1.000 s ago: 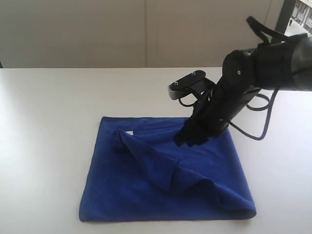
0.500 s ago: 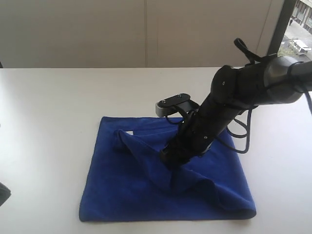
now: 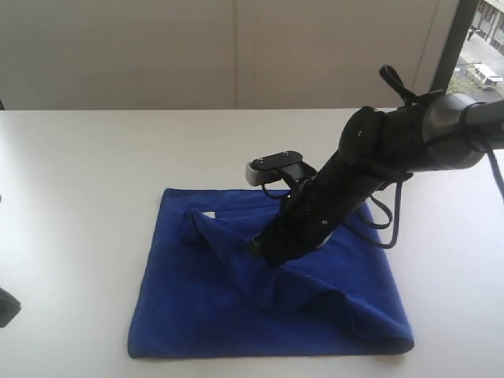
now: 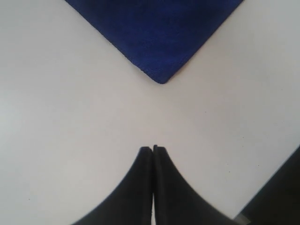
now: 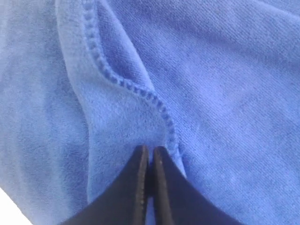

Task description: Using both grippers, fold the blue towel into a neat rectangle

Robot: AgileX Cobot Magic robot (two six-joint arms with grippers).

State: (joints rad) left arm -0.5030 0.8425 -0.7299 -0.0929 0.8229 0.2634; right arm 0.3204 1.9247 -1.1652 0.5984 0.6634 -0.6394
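The blue towel (image 3: pixel 205 307) lies on the white table (image 3: pixel 79 197), partly folded, with a raised ridge running across it and a small white label (image 3: pixel 209 214) near its far left. My right gripper (image 3: pixel 264 250) is down on that ridge. In the right wrist view the right gripper (image 5: pixel 150 150) is shut on a pinch of the towel (image 5: pixel 225 84) beside its stitched hem (image 5: pixel 140 91). My left gripper (image 4: pixel 153 149) is shut and empty over bare table, a short way from one towel corner (image 4: pixel 159 77). Only a dark tip of the left gripper (image 3: pixel 6 307) shows in the exterior view.
A pale wall (image 3: pixel 236 55) runs behind the table's far edge. The right arm's black cables (image 3: pixel 390 224) loop over the towel's right part. A dark edge (image 4: pixel 276 197) crosses one corner of the left wrist view.
The right arm has moved down and to the left along the towel onto the ridge, and its jaws have closed there. The left gripper's tip has come in at the left edge.
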